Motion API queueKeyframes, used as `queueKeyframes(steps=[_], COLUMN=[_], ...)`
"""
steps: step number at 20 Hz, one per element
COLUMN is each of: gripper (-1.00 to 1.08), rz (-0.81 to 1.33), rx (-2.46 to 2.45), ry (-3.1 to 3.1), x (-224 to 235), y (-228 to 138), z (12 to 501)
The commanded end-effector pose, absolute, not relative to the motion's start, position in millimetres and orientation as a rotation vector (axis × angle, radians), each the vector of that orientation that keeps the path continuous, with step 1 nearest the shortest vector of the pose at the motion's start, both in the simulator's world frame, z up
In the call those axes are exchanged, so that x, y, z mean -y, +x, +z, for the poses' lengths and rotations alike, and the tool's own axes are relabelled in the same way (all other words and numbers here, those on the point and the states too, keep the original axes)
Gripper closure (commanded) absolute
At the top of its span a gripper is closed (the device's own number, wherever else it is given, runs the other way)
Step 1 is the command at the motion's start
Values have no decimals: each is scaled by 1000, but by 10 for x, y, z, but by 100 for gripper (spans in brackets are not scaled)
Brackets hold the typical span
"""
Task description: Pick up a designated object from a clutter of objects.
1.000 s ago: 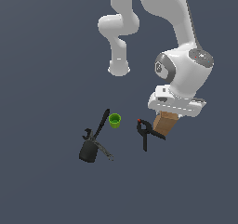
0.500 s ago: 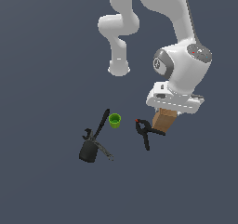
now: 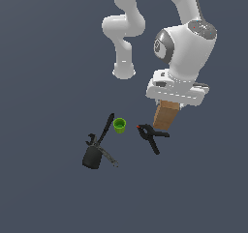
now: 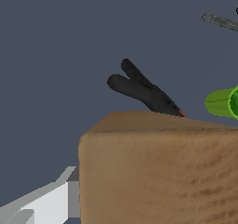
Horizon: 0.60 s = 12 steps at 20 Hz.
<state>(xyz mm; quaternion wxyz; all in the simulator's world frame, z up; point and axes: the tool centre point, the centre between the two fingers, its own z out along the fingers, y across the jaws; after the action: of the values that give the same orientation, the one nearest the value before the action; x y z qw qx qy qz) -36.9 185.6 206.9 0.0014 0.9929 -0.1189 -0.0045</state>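
1. A white Panda arm reaches down from the top of the exterior view, its gripper [image 3: 170, 103] set directly over the tan-brown box [image 3: 165, 116] at roughly 3 o'clock from the frame's centre.
2. The box's upper end is tucked under the white hand; its lower part shows below, tilted slightly.
3. In the wrist view the box [image 4: 158, 172] fills the foreground, its grainy brown face close to the lens, with one pale finger [image 4: 46, 202] pressed alongside its edge. The second finger is out of sight, so the jaws appear closed around the box.
4. The box is lifted clear of the dark grey floor [image 3: 48, 58].
5. A black spring clamp [image 3: 152, 135] with a red tip lies just beside the box at about its 7 o'clock in the exterior view; the wrist view shows the clamp [image 4: 144, 90] just beyond the box's far edge.
6. A small green cup [image 3: 119, 125] stands at the clamp's 9 o'clock, near it but apart.
7. A thin dark tool [image 3: 105, 130] lies just beside the cup, slanting towards a black mug-like block [image 3: 92, 157] at 7 o'clock from the cup.
8. A second slim tool [image 3: 110, 158] lies against the block's right side in the exterior view.
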Motion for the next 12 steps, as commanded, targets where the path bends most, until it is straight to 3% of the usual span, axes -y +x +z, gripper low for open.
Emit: queueKeyframes(steps=[1,12], gripper=[108,108], rz=[0,-2], rx=[375,374], ry=[3120,3124], x=[-1749,-1191], y=[-423,-801], z=[2302,3275])
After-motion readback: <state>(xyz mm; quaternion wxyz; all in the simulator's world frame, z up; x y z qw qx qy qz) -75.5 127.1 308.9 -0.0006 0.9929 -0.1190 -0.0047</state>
